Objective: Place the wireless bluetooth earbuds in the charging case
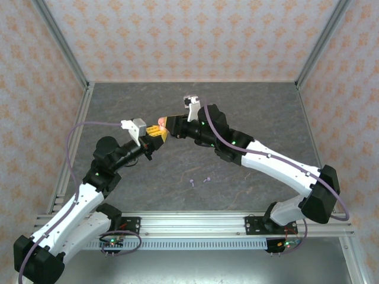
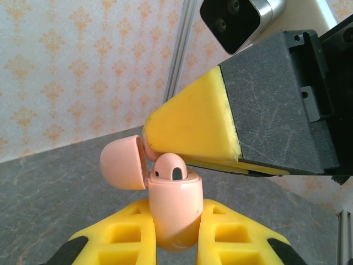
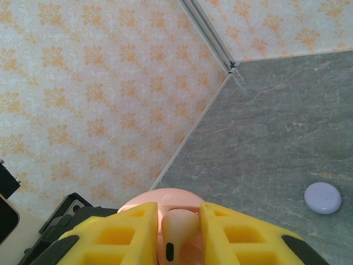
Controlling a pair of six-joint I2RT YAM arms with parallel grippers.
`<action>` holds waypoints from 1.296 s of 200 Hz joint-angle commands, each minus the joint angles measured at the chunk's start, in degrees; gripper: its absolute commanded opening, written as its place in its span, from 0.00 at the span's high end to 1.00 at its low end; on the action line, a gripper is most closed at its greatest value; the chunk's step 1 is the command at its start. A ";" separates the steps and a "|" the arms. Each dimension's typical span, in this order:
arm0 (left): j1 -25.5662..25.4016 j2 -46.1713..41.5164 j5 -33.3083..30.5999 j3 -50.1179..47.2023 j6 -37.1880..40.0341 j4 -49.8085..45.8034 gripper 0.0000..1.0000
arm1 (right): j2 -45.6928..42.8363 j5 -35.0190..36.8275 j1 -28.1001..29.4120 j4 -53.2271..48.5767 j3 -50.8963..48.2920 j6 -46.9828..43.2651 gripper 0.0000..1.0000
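A pink charging case (image 2: 174, 212) stands upright between the yellow fingers of my left gripper (image 2: 176, 234), which is shut on it, with its lid (image 2: 122, 163) swung open to the left. One pink earbud (image 2: 170, 168) sits in the case with its head poking out. My right gripper (image 3: 178, 210) straddles that earbud (image 3: 177, 226), and a thin gap shows beside its left finger. Both grippers meet above mid-table, the left gripper (image 1: 151, 136) and the right gripper (image 1: 170, 125) at the case (image 1: 161, 123). Two lavender earbuds (image 1: 193, 181) (image 1: 207, 178) lie on the table in front.
A lavender round case (image 3: 322, 197) lies shut on the grey table, off to the right in the right wrist view. Patterned walls with metal frame posts (image 1: 65, 53) enclose the table on three sides.
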 commanded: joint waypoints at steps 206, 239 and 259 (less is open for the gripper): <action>-0.57 -0.82 6.38 0.71 -1.82 6.02 0.87 | 1.22 -38.05 -11.20 5.32 1.91 0.23 0.07; -0.83 -0.50 6.13 0.95 -1.38 5.14 0.87 | 2.36 -40.84 -11.02 7.83 2.91 1.07 0.11; -0.87 -0.12 5.99 1.06 -1.26 4.86 0.87 | 2.51 -42.44 -11.02 8.85 3.29 1.25 0.16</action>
